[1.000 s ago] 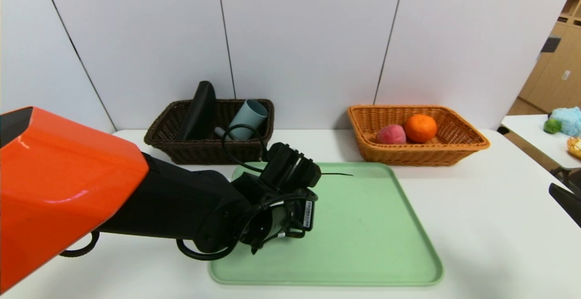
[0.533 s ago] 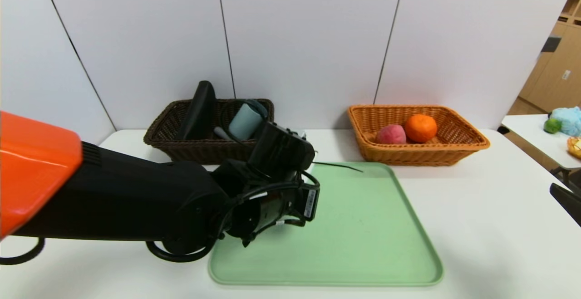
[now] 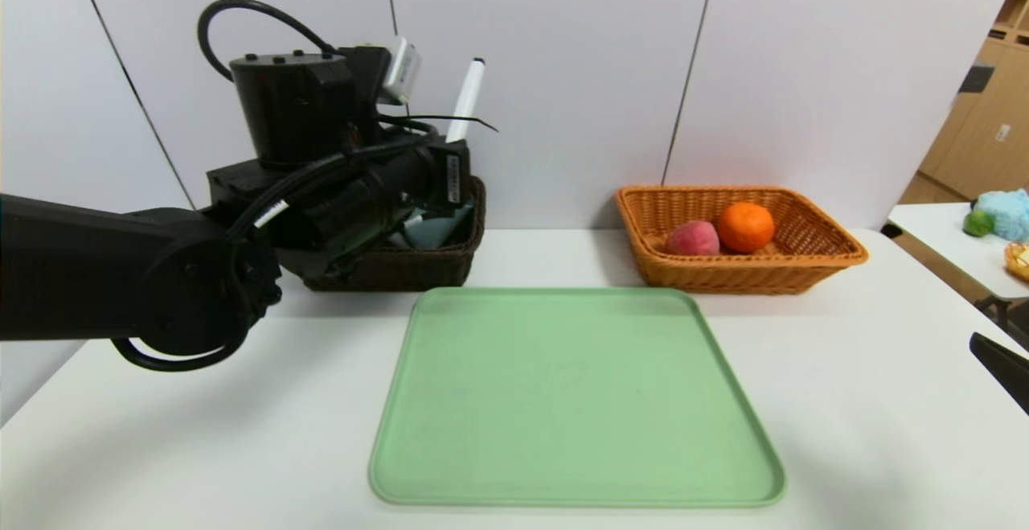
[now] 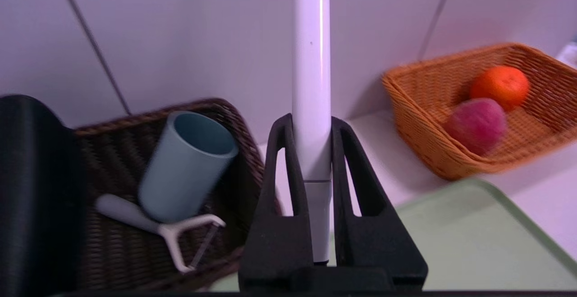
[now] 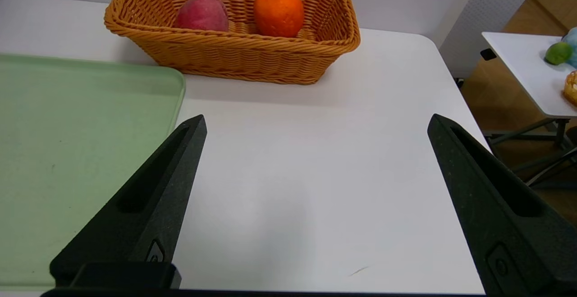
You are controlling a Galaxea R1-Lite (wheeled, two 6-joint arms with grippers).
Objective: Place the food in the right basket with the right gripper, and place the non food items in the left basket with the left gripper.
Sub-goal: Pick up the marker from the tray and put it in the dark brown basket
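Marker: slim white plastic marker (image 4: 310,85), pinched upright between the two black fingers of the left hand (image 4: 311,153); its upper end rises well clear of the fingertips, in front of the pale wall panels (image 3: 563,71).
Left hand: raised over the right-hand end of the dark brown woven wicker basket (image 4: 117,238), pressed onto the marker from both sides.
Dark basket contents: blue-grey plastic cup (image 4: 187,166) lying tilted with its mouth up and toward the wall; grey-handled peeler with a white Y-head (image 4: 160,227) on the basket floor, its handle running under the cup; long black soft pouch (image 4: 31,189) standing against the basket's left end.
Light basket: orange-tan woven wicker basket (image 3: 739,273) with flared sides, at the back right of the worktop (image 3: 884,401); bright orange round fruit (image 3: 744,227) and pinkish-red peach (image 3: 691,238) sit slightly apart inside.
Tray: pale green plastic tray (image 3: 575,397) with rounded corners, between and in front of the baskets; its far edge lies near both basket fronts.
Right hand: spread wide (image 5: 315,207), low over bare white worktop between the tray's right edge and the worktop's right edge, holding nothing.
Room: a strip of bare worktop separates the two baskets along the wall.
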